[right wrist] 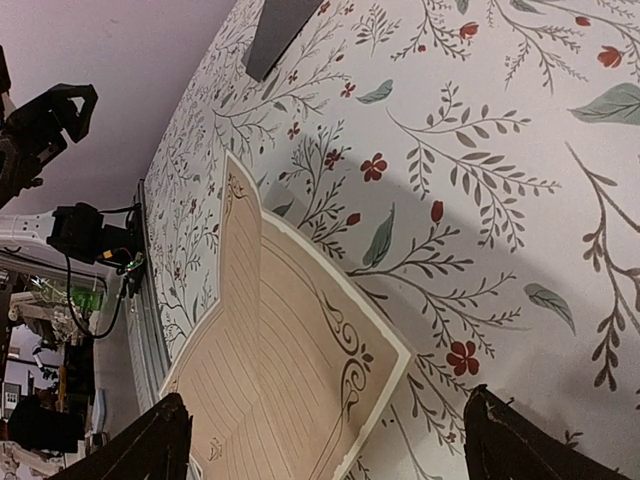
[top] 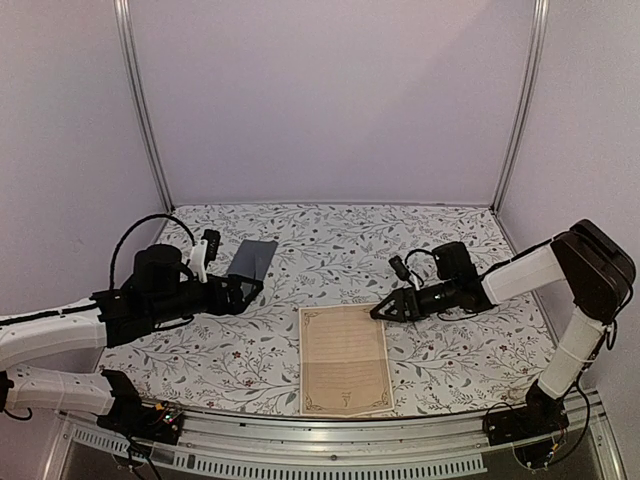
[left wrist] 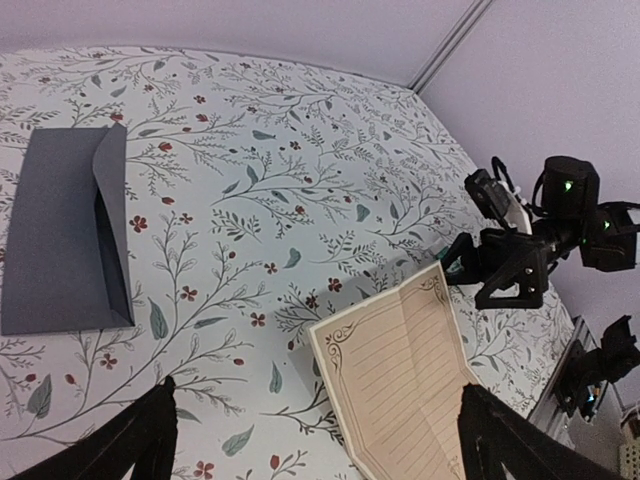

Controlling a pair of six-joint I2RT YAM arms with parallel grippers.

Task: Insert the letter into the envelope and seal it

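Note:
The letter (top: 345,360), a tan sheet with a dark ornate border and fold creases, lies flat near the table's front edge, at centre. It also shows in the left wrist view (left wrist: 410,370) and the right wrist view (right wrist: 290,350). The envelope (top: 250,260), dark slate grey, lies at the back left with its flap folded over (left wrist: 60,235); its corner shows in the right wrist view (right wrist: 280,30). My left gripper (top: 250,290) is open and empty, just near the envelope (left wrist: 320,435). My right gripper (top: 385,308) is open and empty, low at the letter's far right corner (right wrist: 325,440).
A floral tablecloth (top: 330,250) covers the table. Pale enclosure walls and metal posts (top: 145,110) close in the back and sides. A metal rail (top: 330,455) runs along the near edge. The right arm's elbow (top: 595,260) stands high at the right.

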